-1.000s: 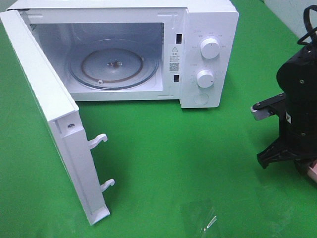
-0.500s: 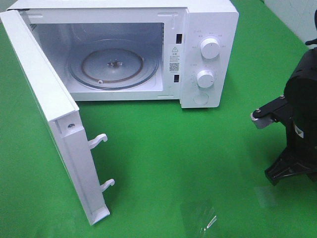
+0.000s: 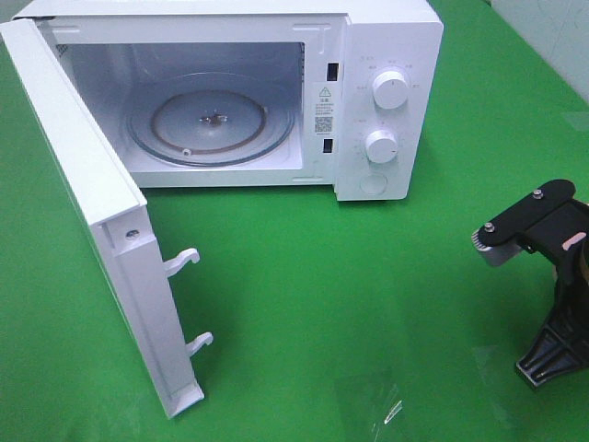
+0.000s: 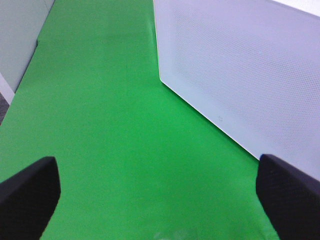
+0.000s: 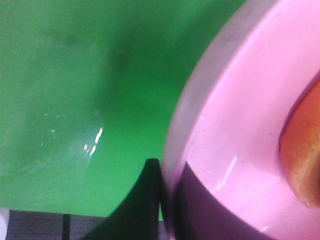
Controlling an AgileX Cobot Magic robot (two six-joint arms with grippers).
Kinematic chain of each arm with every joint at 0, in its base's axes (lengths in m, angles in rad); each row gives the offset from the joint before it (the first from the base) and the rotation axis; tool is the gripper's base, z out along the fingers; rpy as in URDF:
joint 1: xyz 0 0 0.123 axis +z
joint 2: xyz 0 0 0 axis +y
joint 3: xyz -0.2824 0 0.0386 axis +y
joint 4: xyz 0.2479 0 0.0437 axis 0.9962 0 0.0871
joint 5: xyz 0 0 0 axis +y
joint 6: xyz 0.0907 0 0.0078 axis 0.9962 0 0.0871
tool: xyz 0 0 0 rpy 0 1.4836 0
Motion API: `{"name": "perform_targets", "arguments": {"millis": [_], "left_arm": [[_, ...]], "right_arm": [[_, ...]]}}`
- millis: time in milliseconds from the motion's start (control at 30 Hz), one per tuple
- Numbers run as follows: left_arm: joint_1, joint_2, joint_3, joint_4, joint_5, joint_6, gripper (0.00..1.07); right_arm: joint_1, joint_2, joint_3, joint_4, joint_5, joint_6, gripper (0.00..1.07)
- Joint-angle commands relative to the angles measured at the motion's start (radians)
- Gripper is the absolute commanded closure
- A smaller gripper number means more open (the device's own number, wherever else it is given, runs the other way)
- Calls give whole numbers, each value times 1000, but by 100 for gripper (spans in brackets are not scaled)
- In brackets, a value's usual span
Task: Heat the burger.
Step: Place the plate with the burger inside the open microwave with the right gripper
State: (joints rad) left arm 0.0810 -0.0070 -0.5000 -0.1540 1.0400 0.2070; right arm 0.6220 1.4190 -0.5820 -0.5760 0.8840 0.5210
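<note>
Right wrist view: what has the right end effector [image 5: 170, 195] got? (DESK)

Its dark fingers are clamped on the rim of a round, glossy pink plate [image 5: 235, 125], one outside, one inside. The small burger [image 5: 302, 160] rides on that plate, with only an orange-brown curve of bun showing at the frame's edge. (PHOTOGRAPHER)

What could go wrong? (DESK)

A pinch at one point of the rim leaves the plate's weight hanging off to one side. In my judgement it could tip or twist in the grip, and the burger, loose on a slick surface, could slide off. A quick swing would make that likelier. (PHOTOGRAPHER)

And the route? (DESK)

Exterior high view has the black right arm [image 3: 557, 304] at the frame's right edge, well apart from the white boxy microwave oven [image 3: 409, 46]. Bare green table [image 3: 350, 276] lies between. The white door [image 3: 92, 184] stands swung wide on the far left, its two latch hooks [image 3: 184, 260] jutting out, so the approach from the right looks free. The tight spots are the cavity's front lip and the side frame beside the round knobs [image 3: 390, 90]. A low or wide plate would clip them before reaching the glass turntable [image 3: 210, 124]. (PHOTOGRAPHER)

The other arm? (DESK)

Left end effector [image 4: 157, 195] gapes wide, empty, near the door's smooth outer face, off the likely path. (PHOTOGRAPHER)
</note>
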Motion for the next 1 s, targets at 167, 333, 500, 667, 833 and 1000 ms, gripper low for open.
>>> {"name": "perform_targets", "arguments": {"millis": [167, 333, 500, 667, 833, 1000], "left_arm": [[0, -22, 3, -5, 0, -4, 7], [0, -22, 3, -5, 0, -4, 7], [0, -22, 3, -5, 0, -4, 7], [0, -22, 3, -5, 0, -4, 7], [0, -22, 3, -5, 0, -4, 7], [0, -22, 3, -5, 0, -4, 7]], "right_arm": [[95, -105, 68, -57, 77, 16, 107], [139, -155, 68, -77, 90, 30, 107], [192, -195, 68, -89, 127, 36, 107], [309, -242, 69, -88, 214, 50, 107], [358, -253, 69, -88, 236, 53, 107], [437, -255, 69, -89, 245, 53, 107]]}}
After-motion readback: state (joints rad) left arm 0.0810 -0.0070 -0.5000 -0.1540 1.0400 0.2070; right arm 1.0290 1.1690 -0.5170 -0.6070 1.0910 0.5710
